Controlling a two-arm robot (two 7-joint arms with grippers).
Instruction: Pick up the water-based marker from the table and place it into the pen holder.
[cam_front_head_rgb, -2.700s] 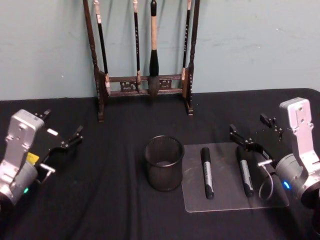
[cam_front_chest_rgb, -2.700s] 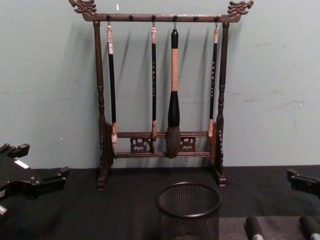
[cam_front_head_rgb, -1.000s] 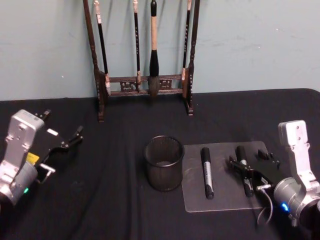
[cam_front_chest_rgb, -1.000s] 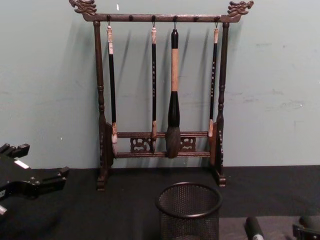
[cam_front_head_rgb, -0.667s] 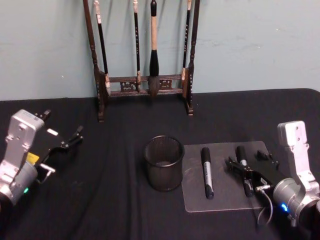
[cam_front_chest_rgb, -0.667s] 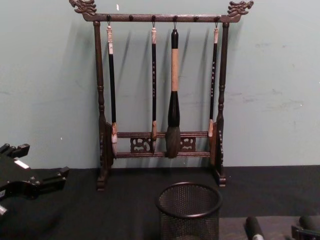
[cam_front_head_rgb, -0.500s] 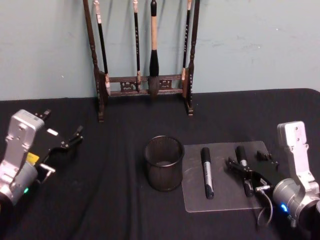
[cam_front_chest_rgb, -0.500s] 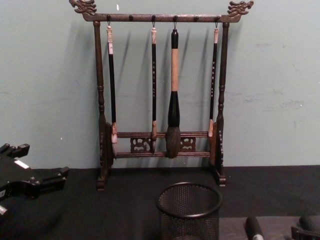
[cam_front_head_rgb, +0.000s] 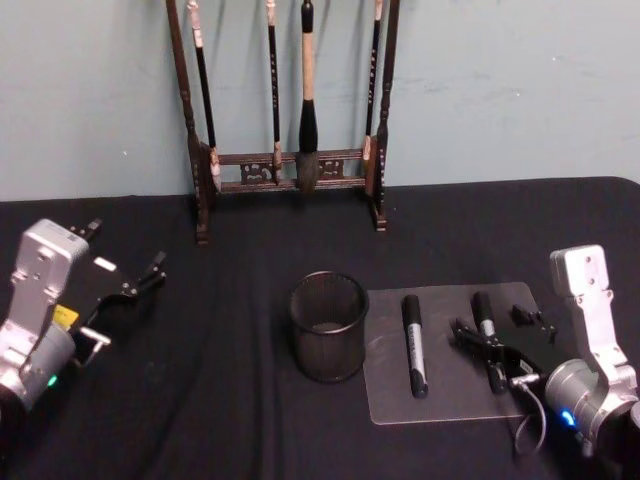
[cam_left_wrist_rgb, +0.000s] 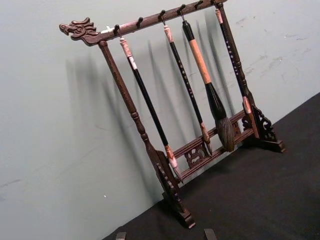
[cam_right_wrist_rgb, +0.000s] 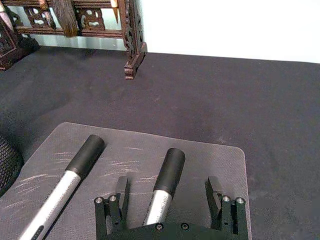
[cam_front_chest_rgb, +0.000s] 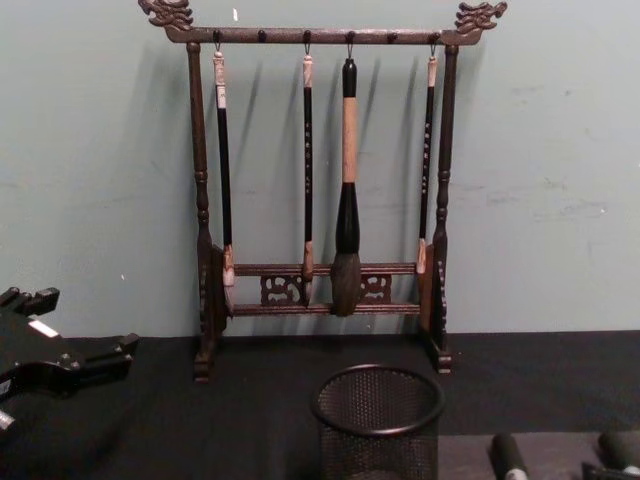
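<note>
Nearest the robot, the right end effector (cam_front_head_rgb: 487, 318) sits low over a clear mat (cam_front_head_rgb: 450, 395) on the black counter (cam_front_head_rgb: 220, 400). Its fingers (cam_right_wrist_rgb: 121, 189) are spread wide to either side of the water-based marker (cam_right_wrist_rgb: 170, 167), with a gap visible on both sides in the right wrist view. The marker lies flat with its black cap pointing away from the robot. The lower part of its silver barrel runs under the end effector's body, so that end is hidden.

A second marker (cam_front_head_rgb: 414, 345) lies on the same mat, parallel and apart from the first. In the chest view both markers are cut off at the bottom edge, leaving only their caps (cam_front_chest_rgb: 508, 455).

Just beside the mat stands the pen holder (cam_front_head_rgb: 328, 325), upright. Its inside is too dark to make out.

The left end effector (cam_front_head_rgb: 125, 248) hangs well apart on the left with its fingers spread and nothing between them.

Farthest back, against the wall, a wooden brush rack (cam_front_chest_rgb: 320, 300) carries hanging brushes (cam_front_chest_rgb: 347, 200). The head view cuts off its top.
</note>
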